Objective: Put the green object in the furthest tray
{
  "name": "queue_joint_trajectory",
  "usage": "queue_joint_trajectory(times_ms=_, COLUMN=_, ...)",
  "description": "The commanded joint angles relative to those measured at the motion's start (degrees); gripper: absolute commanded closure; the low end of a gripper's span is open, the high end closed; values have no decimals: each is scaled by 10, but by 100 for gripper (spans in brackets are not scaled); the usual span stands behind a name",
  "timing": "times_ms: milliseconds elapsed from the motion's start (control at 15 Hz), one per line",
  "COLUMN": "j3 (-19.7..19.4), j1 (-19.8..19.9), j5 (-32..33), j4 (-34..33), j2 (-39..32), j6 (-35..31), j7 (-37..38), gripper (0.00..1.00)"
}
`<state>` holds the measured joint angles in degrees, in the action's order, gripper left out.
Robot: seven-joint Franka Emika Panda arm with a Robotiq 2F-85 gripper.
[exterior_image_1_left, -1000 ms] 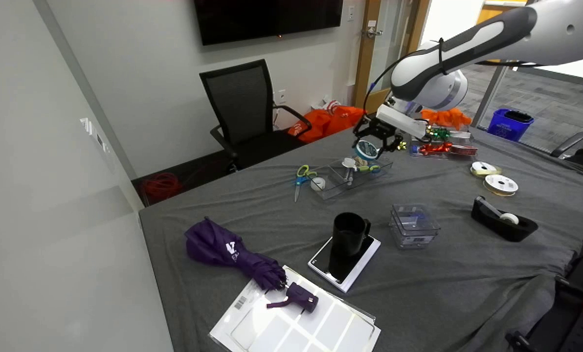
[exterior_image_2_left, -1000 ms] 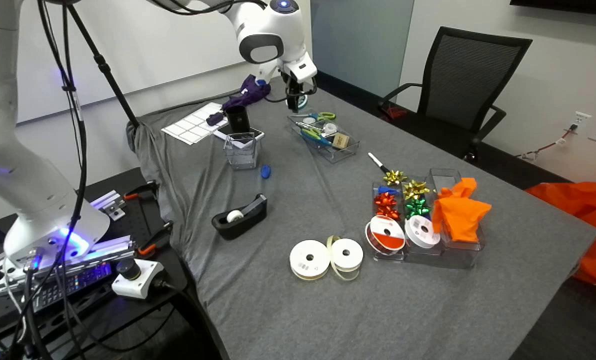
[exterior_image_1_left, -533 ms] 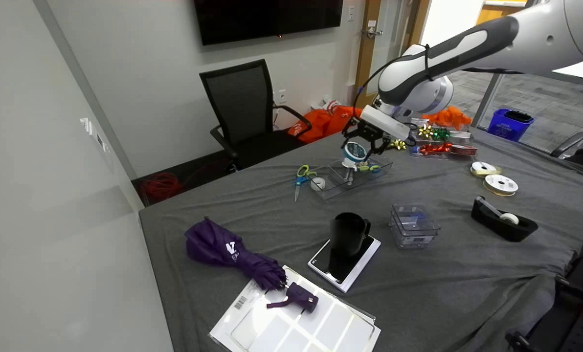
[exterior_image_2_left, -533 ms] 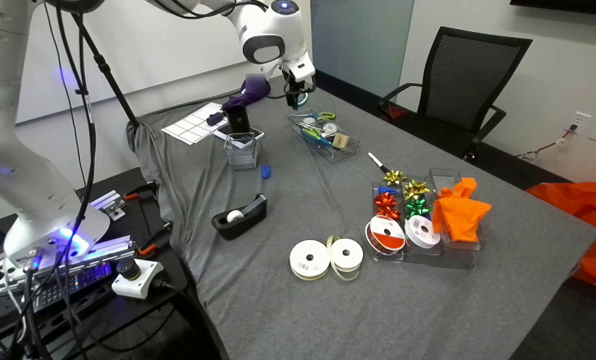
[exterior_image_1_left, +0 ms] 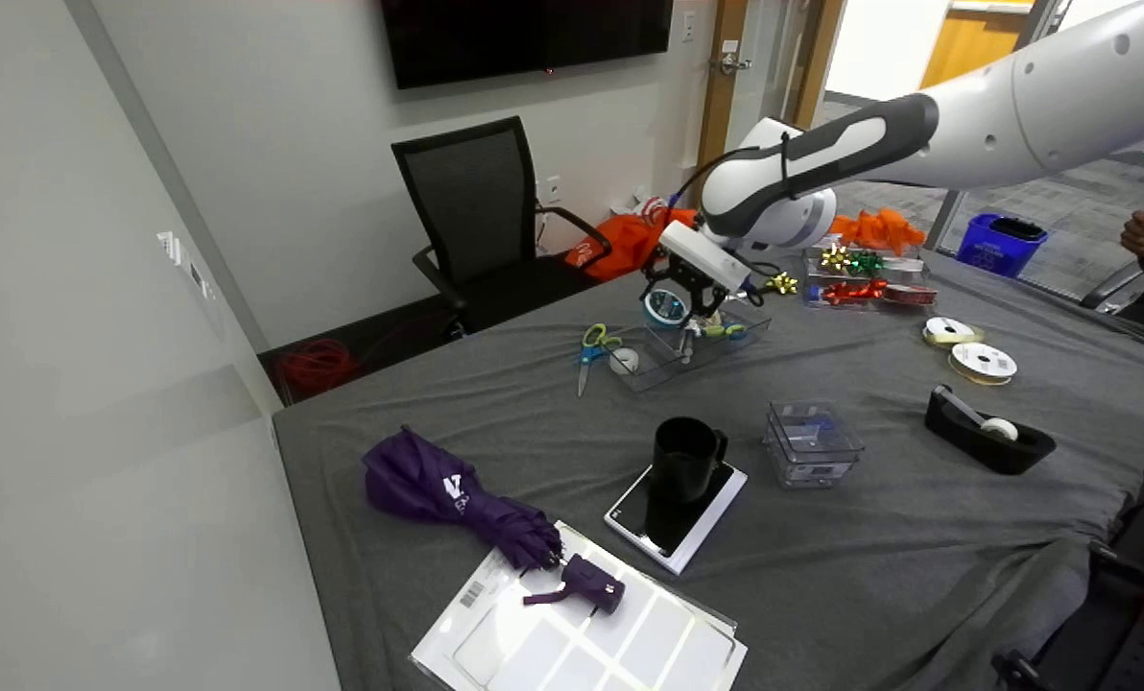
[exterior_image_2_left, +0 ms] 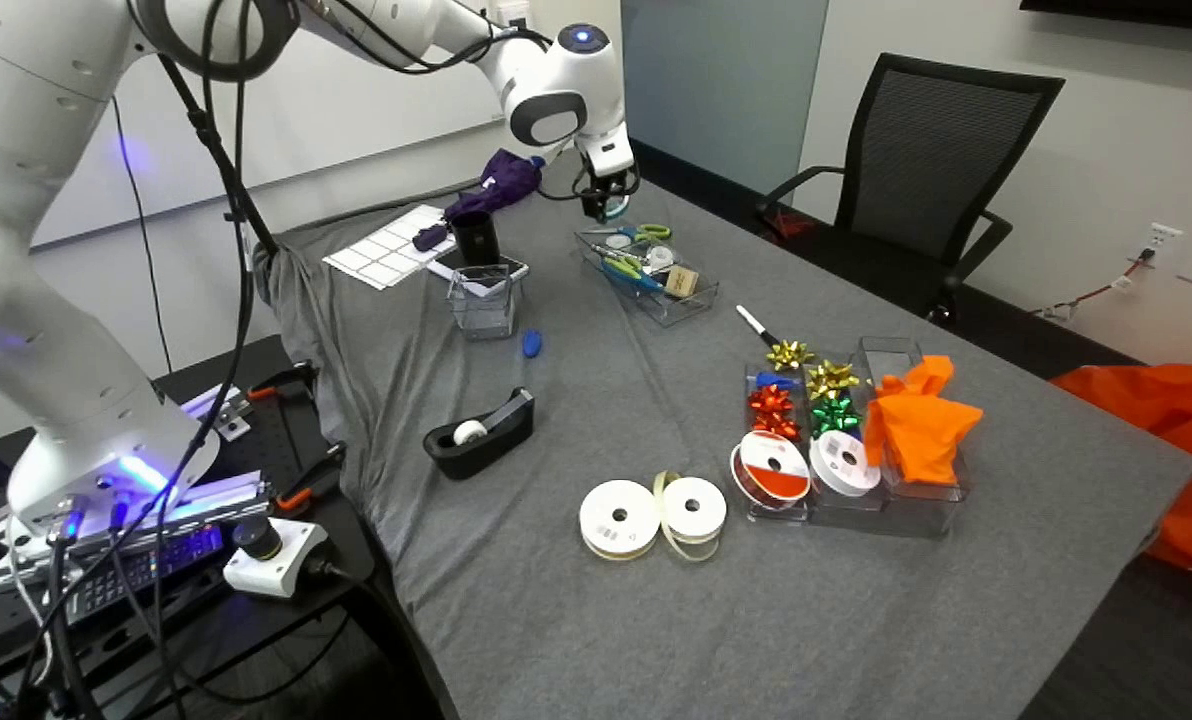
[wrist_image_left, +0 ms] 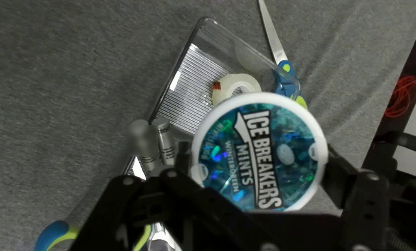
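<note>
While the green tin of mints [wrist_image_left: 258, 150] fills the centre of the wrist view, printed face toward the camera, the gripper [wrist_image_left: 258, 165] holds it pinched, one finger at its left edge and one at its right. In an exterior view the tin [exterior_image_1_left: 666, 307] shows at upper centre, tilted, by the back edge of the clear tray [wrist_image_left: 187, 94]; how high it hangs is hard to judge.

The goal is probably the end compartment, up and left of the tin in the wrist view, where a tape roll [wrist_image_left: 229, 85] lies. That roll is the first hazard: dropped over it, the tin could settle leaning, or propped on the tray's wall. If the fingers let go here, it might land across the rim and tip outside toward the scissors [wrist_image_left: 279, 52], which lie beside the tray at upper right, perhaps touching it.

Round and gripped at two edges only, the tin may pivot if its low side meets that wall, and a hard push could slide the tray along the bench [wrist_image_left: 72, 87]. The silver cylinders [wrist_image_left: 165, 139], left of centre, look at risk of a knock from the nearer finger.
</note>
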<state>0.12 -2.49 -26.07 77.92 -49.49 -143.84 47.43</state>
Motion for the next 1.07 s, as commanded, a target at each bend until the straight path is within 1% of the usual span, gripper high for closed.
queue_joint_trajectory(times_ms=0, j3=-20, j1=-16, j5=34, j4=-91, j2=-69, j6=21, j7=74, gripper=39)
queue_joint_trajectory(times_ms=200, j3=-22, j1=-19, j5=62, j4=-143, j2=-111, j6=34, j7=118, gripper=39)
queue_joint_trajectory(times_ms=333, j3=-17, j1=-18, j5=80, j4=-174, j2=-134, j6=60, j7=127, gripper=39)
queue_joint_trajectory(times_ms=600, j3=-2, j1=-16, j5=102, j4=-232, j2=-172, j6=114, j7=104, gripper=39)
queue_joint_trajectory(times_ms=800, j3=2, j1=-17, j5=113, j4=-262, j2=-189, j6=134, j7=95, gripper=39)
queue_joint_trajectory(times_ms=867, j3=4, j1=-17, j5=114, j4=-270, j2=-193, j6=136, j7=93, gripper=3)
queue_joint_trajectory(times_ms=1000, j3=9, j1=-16, j5=114, j4=-279, j2=-198, j6=135, j7=79, gripper=0)
